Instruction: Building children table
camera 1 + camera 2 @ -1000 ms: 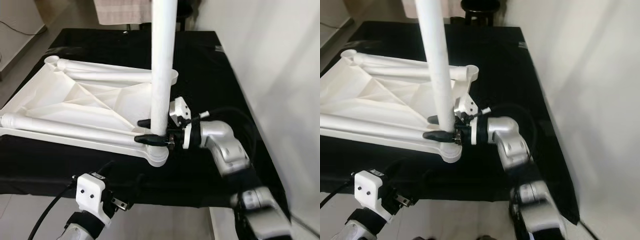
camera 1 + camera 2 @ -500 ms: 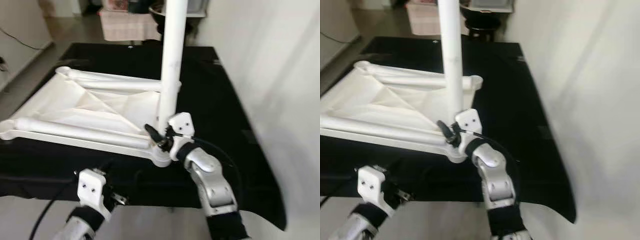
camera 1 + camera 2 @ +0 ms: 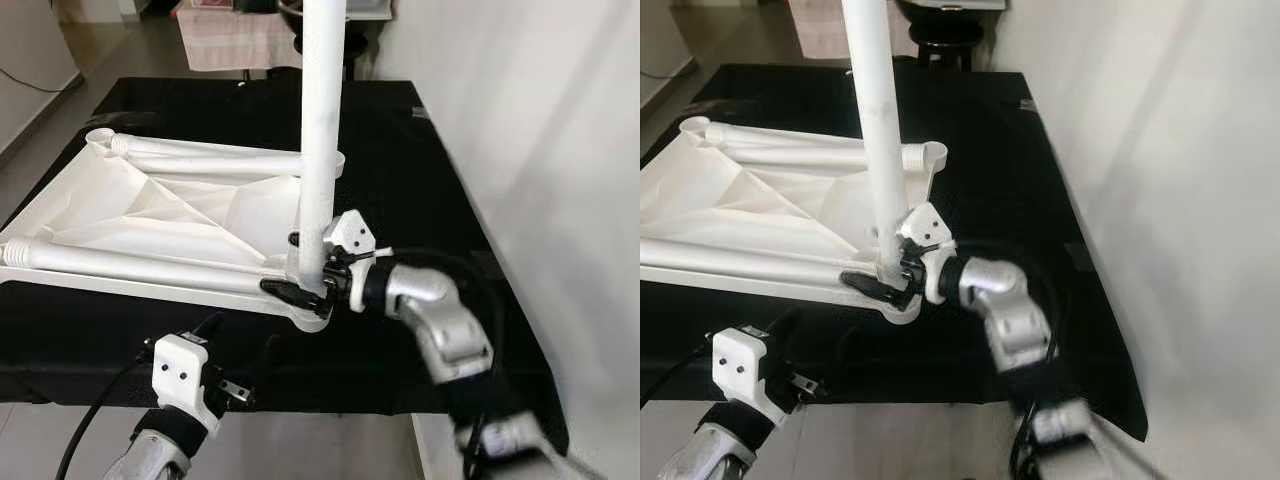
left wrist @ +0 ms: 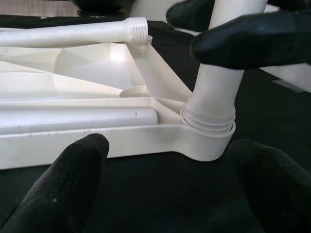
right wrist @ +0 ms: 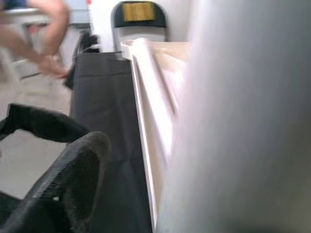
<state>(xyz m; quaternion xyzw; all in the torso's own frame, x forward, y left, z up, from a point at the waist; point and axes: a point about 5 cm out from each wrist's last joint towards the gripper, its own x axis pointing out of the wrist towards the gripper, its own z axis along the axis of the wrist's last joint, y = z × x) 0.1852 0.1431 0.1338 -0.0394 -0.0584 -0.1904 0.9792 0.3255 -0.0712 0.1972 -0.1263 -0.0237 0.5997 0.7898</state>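
Observation:
A white plastic tabletop (image 3: 150,215) lies upside down on the black-covered table (image 3: 400,150). One white table leg (image 3: 318,150) stands upright in the near right corner socket (image 4: 209,138). Three more legs lie on the tabletop, two along the far edge (image 3: 210,160) and one along the near edge (image 3: 130,265). My right gripper (image 3: 300,266) is open around the upright leg just above the socket, one black finger on each side (image 4: 252,41). My left gripper (image 4: 170,194) hangs open below the table's front edge, facing that corner and apart from it.
A white wall (image 3: 560,150) runs close along the right of the table. Black cloth hangs over the front edge (image 3: 330,385). A towel-covered stand (image 3: 235,30) and a dark stool (image 3: 940,10) stand beyond the far end. A person's leg (image 5: 53,29) and a chair (image 5: 138,14) are in the background.
The head camera shifted. My right wrist twisted around the base of the upright leg and came back, its fingers again on both sides of it. The left gripper stays low.

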